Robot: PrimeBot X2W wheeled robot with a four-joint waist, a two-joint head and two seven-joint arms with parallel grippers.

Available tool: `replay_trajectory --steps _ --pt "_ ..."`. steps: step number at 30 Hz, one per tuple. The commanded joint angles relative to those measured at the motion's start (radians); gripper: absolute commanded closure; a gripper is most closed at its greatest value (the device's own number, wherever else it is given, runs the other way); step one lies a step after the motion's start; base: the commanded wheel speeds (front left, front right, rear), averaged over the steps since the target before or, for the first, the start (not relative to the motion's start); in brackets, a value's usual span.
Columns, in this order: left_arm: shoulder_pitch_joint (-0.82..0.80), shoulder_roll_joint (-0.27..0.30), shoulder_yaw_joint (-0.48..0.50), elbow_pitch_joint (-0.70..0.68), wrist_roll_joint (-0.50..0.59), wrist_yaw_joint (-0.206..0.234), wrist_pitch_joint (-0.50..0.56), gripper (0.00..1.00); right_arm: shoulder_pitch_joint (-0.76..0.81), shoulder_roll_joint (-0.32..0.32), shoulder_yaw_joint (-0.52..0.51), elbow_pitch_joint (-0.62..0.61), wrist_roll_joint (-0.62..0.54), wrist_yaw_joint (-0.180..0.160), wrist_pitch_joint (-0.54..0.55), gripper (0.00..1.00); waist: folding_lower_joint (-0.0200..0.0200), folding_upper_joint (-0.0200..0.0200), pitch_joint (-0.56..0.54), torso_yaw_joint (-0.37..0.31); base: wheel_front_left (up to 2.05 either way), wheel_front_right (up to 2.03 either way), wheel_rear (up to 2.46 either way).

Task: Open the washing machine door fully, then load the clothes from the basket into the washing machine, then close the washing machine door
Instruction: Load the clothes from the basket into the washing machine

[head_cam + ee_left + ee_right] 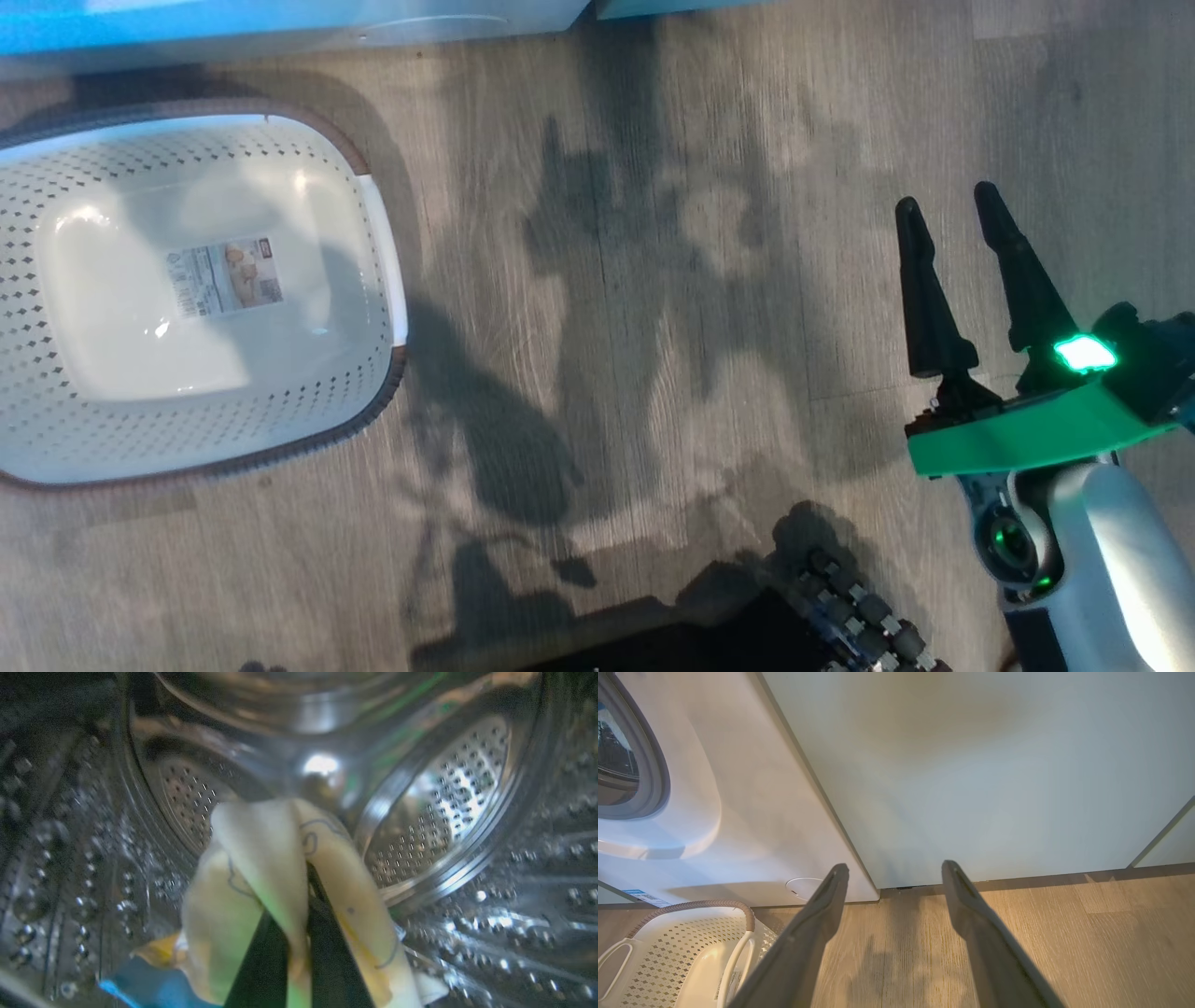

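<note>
Inside the steel drum (444, 812) of the washing machine (752, 812), my left gripper (299, 877) is shut on the clothes (261, 858), a cream-yellow bundle draped over its fingers, with a blue piece (149, 989) hanging at the lower left. The basket (56, 448) stands on the floor at the left of the head view, holding nothing but its label sticker (224, 275); its handle and rim also show as the basket (668, 952) in the right wrist view. My right gripper (952, 215) hangs open over the bare floor at the right. The porthole's grey gasket (654, 774) shows; the door is out of view.
A pale green cabinet (971, 774) stands right of the washer, with a small round white panel cover (803, 887) low on the washer's front. Wood-look floor (653, 280) spreads between the basket and my right arm. My wheeled base (840, 616) shows at the bottom.
</note>
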Motion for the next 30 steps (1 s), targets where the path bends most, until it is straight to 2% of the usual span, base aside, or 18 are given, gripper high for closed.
replay_trajectory --steps 1,8,15,19,20,21,22,30 --pt "-0.065 0.026 0.019 -0.008 0.013 0.004 -0.033 1.0 0.001 -0.005 0.017 -0.029 0.009 -0.003 -0.009 0.0 -0.0002 0.0 0.007 -0.001 0.0 0.0 0.0" --pt "-0.125 0.005 -0.003 0.106 0.051 0.019 -0.117 1.0 -0.003 -0.005 0.026 -0.027 0.014 -0.003 -0.009 0.0 -0.0002 0.0 0.02 0.003 0.0 0.0 0.0" --pt "-0.102 -0.053 0.012 0.235 -0.034 -0.06 -0.014 1.0 -0.009 -0.005 0.022 -0.023 0.012 -0.003 -0.009 0.0 -0.0002 0.0 0.023 0.019 0.0 0.0 0.0" --pt "-0.094 -0.076 0.03 0.267 -0.073 -0.069 0.027 1.0 -0.012 -0.005 0.022 -0.02 0.009 -0.003 -0.009 0.0 -0.0002 0.0 0.02 0.027 0.0 0.0 0.0" --pt "-0.091 -0.081 0.033 0.278 -0.081 -0.069 0.041 0.87 -0.012 -0.005 0.022 -0.019 0.008 -0.003 -0.009 0.0 -0.0002 0.0 0.018 0.029 0.0 0.0 0.0" --pt "-0.089 -0.083 0.032 0.286 -0.084 -0.071 0.055 0.26 -0.013 -0.005 0.022 -0.018 0.007 -0.003 -0.009 0.0 -0.0002 0.0 0.017 0.031 0.0 0.0 0.0" --pt "-0.088 -0.084 0.032 0.292 -0.088 -0.072 0.063 0.0 -0.013 -0.005 0.022 -0.017 0.007 -0.003 -0.009 0.0 -0.0002 0.0 0.015 0.032 0.0 0.0 0.0" --pt "-0.051 -0.117 0.045 0.31 -0.133 -0.09 0.084 0.0 -0.009 -0.005 0.009 -0.012 -0.002 -0.003 -0.009 0.0 -0.0002 0.0 -0.007 0.053 0.0 0.0 0.0"
